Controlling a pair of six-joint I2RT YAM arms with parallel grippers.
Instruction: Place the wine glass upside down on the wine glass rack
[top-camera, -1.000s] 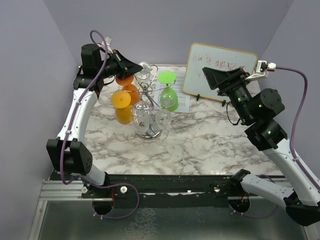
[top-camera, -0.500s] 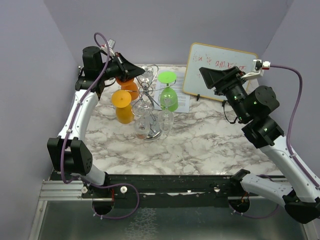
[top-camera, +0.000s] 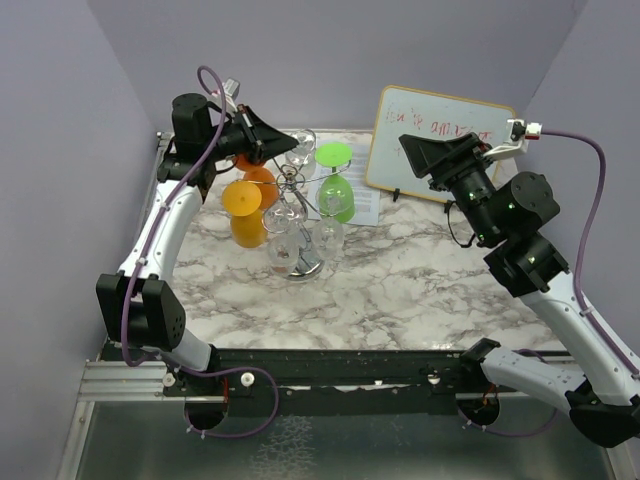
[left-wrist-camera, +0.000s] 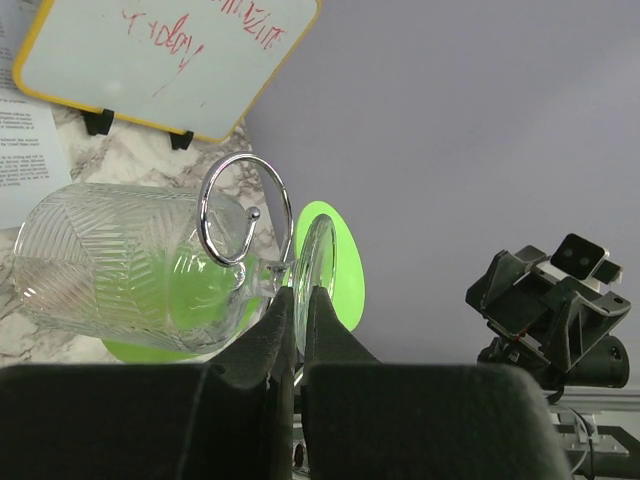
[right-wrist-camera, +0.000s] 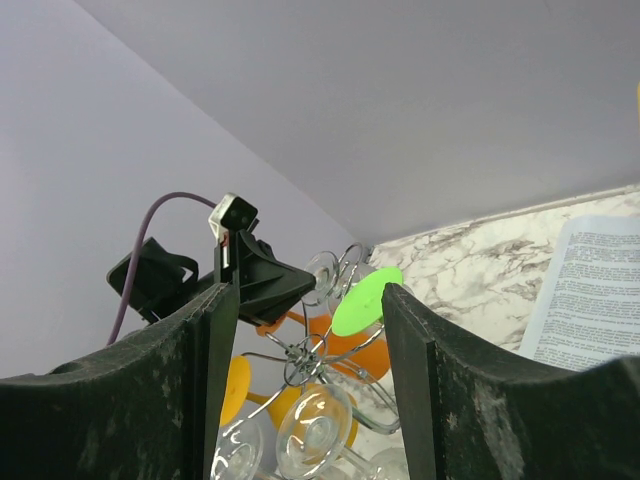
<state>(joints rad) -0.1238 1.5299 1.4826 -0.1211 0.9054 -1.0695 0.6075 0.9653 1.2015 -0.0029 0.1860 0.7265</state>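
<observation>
1. Gripping the wine glass (left-wrist-camera: 130, 260) by its foot disc: left gripper (left-wrist-camera: 297, 300) jaws clamped on the foot rim, seen edge-on. Bowl hanging mouth-down, aloft at about 12 o'clock of the wine glass rack (top-camera: 292, 200) top in the overhead view, off the marble table (top-camera: 420, 290).
2. Clear glass, cut-pattern bowl, thin stem. Judged light, rigid, brittle and slick, with the stem as the weak point.
3. Pinching the foot rim means a long lever out to the bowl, so probably fine for slow moves only. Avoid squeezing harder and avoid tapping the wire.
4. Better hold, if regripping: low on the stem near the foot. Never on the bowl wall.
5. Loop arm (left-wrist-camera: 204, 212) overlapping the stem-bowl junction in the left wrist view. Cannot tell whether the stem is inside the loop or merely behind it.
6. Likely next: ease the stem into the loop, seat the foot on the wire with the bowl mouth-down, and release only once seated.
7. Crowded around the rack: green glass (top-camera: 338, 190) at 2 o'clock, foot up; orange glasses (top-camera: 244, 210) at 9 o'clock; clear glasses (top-camera: 285, 240) low at 6 o'clock. Glass-on-glass contact judged the main risk.
8. Right gripper (top-camera: 420, 152) at 3 o'clock, well apart from the rack, jaws wide apart, holding nothing.
9. Whiteboard (top-camera: 440, 135) propped behind at 2 o'clock, printed sheet (top-camera: 367, 207) flat just beside the green glass.
</observation>
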